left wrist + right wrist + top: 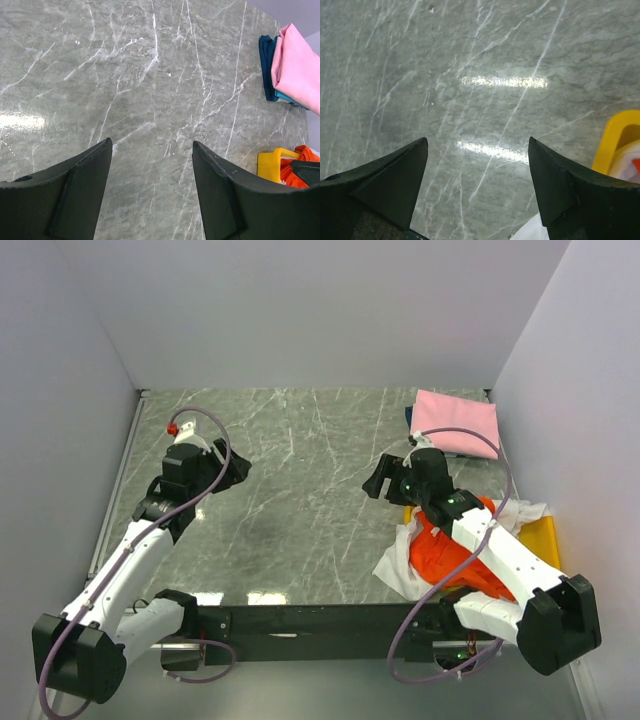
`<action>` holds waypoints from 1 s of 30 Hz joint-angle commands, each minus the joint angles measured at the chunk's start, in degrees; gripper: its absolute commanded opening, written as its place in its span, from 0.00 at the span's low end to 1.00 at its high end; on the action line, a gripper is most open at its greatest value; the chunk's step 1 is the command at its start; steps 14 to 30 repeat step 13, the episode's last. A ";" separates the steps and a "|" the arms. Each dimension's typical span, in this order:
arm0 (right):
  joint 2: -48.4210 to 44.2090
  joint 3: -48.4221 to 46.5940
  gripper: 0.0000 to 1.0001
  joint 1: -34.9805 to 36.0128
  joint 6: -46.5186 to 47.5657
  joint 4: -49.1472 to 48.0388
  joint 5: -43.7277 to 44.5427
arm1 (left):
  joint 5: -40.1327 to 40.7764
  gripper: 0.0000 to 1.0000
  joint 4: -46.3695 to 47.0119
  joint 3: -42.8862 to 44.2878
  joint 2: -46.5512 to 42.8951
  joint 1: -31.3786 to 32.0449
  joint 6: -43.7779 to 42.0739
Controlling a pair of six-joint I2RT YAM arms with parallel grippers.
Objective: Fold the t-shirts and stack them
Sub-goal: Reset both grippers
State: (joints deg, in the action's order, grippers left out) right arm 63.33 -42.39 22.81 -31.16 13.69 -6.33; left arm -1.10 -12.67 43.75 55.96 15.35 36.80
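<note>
Grey marble table (300,490), plain walls. Pink t-shirt (455,422) lies folded on teal-blue t-shirt (266,67) at the far right corner. Orange-red t-shirt (428,555) and white t-shirt (393,562) sit heaped over yellow tray (548,535), near right. Right gripper (378,480) and left gripper (240,470) — both jaws apart, empty, above bare marble. Next, likely: pinch orange-red cloth alone — lift it clear of the white.

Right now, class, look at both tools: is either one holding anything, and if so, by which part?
Nothing is held. The left tool and the right tool both stand open above the marble table, with no cloth in either.
</note>
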 commanded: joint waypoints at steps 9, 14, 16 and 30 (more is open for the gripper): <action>-3.74 1.52 0.87 0.66 -0.74 -0.86 5.10 | 0.93 0.71 5.63 -1.74 -3.67 0.29 -2.42; -4.35 1.70 0.87 0.66 -1.45 -0.69 6.24 | 0.93 0.72 4.85 -0.60 -2.44 0.20 -2.52; -4.35 1.70 0.87 0.66 -1.45 -0.69 6.24 | 0.93 0.72 4.85 -0.60 -2.44 0.20 -2.52; -4.35 1.70 0.87 0.66 -1.45 -0.69 6.24 | 0.93 0.72 4.85 -0.60 -2.44 0.20 -2.52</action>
